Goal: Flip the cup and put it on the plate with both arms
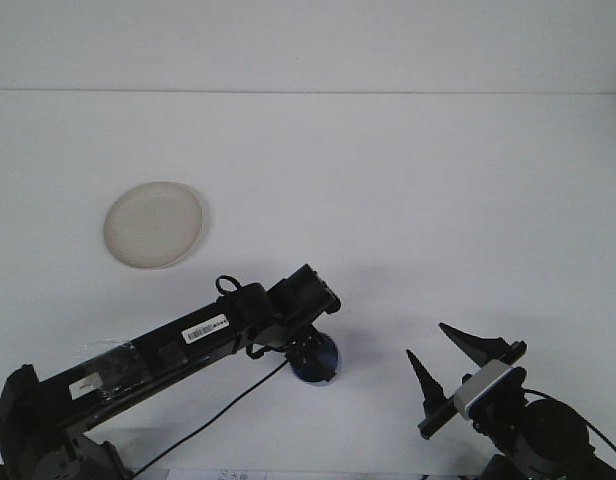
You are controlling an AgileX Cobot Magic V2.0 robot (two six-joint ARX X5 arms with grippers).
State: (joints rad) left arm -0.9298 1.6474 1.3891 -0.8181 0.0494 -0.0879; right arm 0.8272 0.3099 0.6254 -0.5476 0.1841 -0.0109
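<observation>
Front view showed the left gripper (310, 352) low over the blue cup (319, 361), a dark finger showing across the cup to its lower right edge. Whether the jaws were clamped on the cup or merely set against it could not be told; dark hardware met the cup's upper left side. The cup sat on the white table (408, 200) near the lower middle of the frame, with just a rounded blue patch showing below and to the right of the wrist. Which way up it stood was not readable.

Left arm (168, 345) ran as a long black beam from the lower left corner up and rightward, ending at the wrist above the cup. A white label sat on its upper face and a thin black cable (228, 400) trailed beneath it toward the bottom edge. Its base was cut off at the left and bottom borders.

Right gripper (450, 370) stood at lower right, well apart from the cup. Its jaws were released: two dark pointed fingers spread wide and aimed up and leftward, nothing between them. A grey block sat behind the fingers, and the rest of that arm was cropped by the bottom edge.

Round pale plate (154, 224) lay at upper left on the table, bare, well apart from the cup and both grippers.
</observation>
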